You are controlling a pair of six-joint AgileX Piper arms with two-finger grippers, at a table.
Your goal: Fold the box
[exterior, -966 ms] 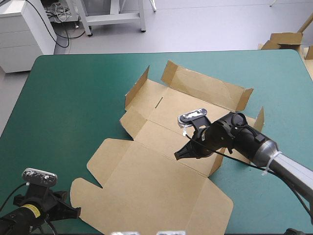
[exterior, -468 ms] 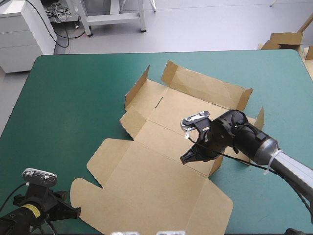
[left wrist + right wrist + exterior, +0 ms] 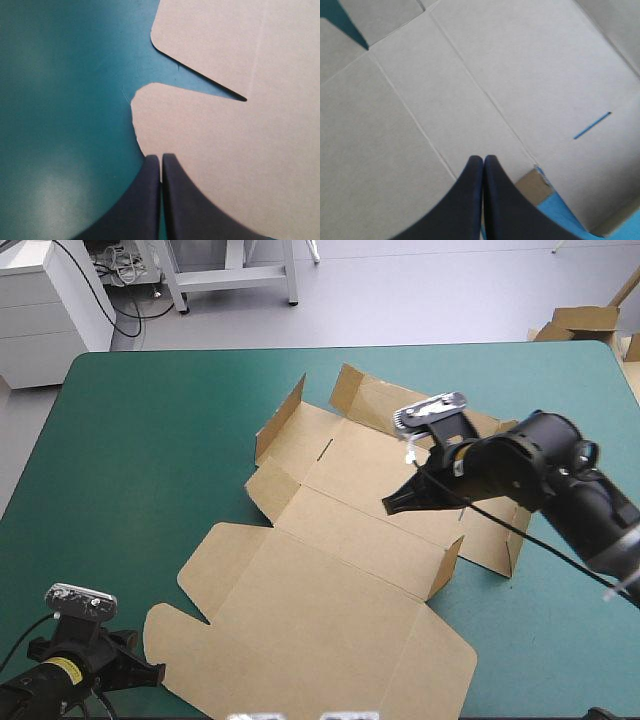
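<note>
Two grippers, both clenched empty: left gripper [image 3: 161,159] at the table's [image 3: 150,440] near left corner, tips at the lid edge of the box [image 3: 330,580]; it lies mid-table, long axis near-to-far; right gripper [image 3: 388,508] hovers, seemingly clear, over its base, nearer the half-raised walls.

A lab: white drawer cabinet [image 3: 45,310] and loose cables [image 3: 122,270] on grey floor [image 3: 420,290]

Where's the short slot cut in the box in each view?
High view: slot in the far half of the box, beyond the right hand.
Left wrist view: not in it; only the near flaps by the left hand.
Right wrist view: slot ahead of the shut right hand, off to one side.
Shared landmark: the brown box.
</note>
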